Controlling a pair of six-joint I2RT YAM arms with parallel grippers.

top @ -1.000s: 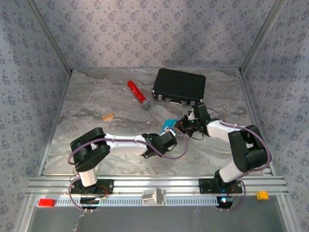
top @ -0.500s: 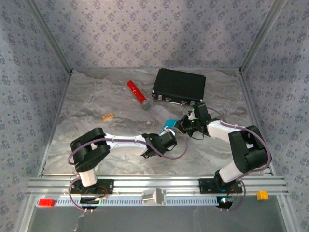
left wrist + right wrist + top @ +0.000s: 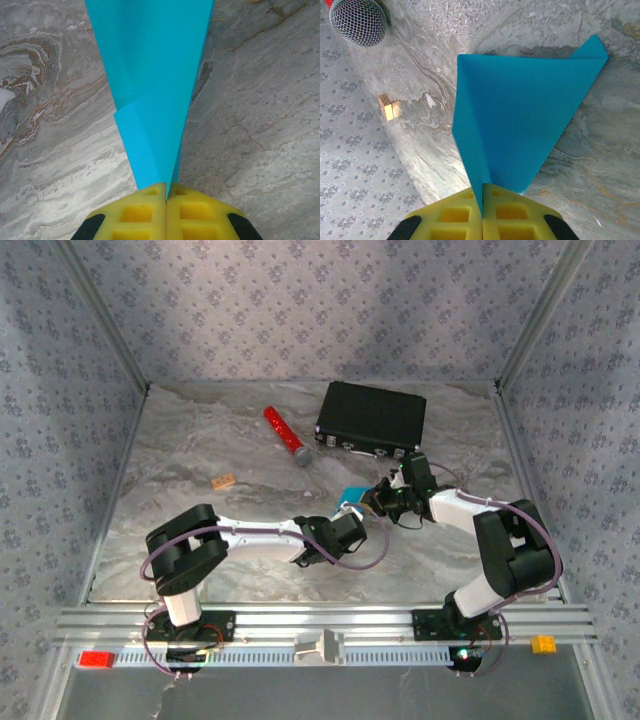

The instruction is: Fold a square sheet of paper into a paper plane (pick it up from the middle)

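Note:
The cyan-blue sheet of paper (image 3: 352, 496) is folded along a centre crease into a tapering paper plane shape and is held above the table between my two grippers. My left gripper (image 3: 349, 514) is shut on its narrow end. In the left wrist view the paper (image 3: 155, 75) widens away from the left gripper (image 3: 166, 192), with a small folded flap on its left side. My right gripper (image 3: 376, 498) is shut on the other end. In the right wrist view the paper (image 3: 520, 115) rises from the right gripper (image 3: 482, 206) as a broad triangle.
A black case (image 3: 371, 417) lies at the back right. A red cylinder (image 3: 285, 435) with a mesh tip (image 3: 357, 20) lies to its left. A small wooden block (image 3: 223, 481) sits mid-left, also visible as the block (image 3: 388, 107) from the right wrist. Patterned walls enclose the marble table (image 3: 200, 440).
The left jaws have closed slightly tighter on the paper. Both arms and the paper stay nearly where they were.

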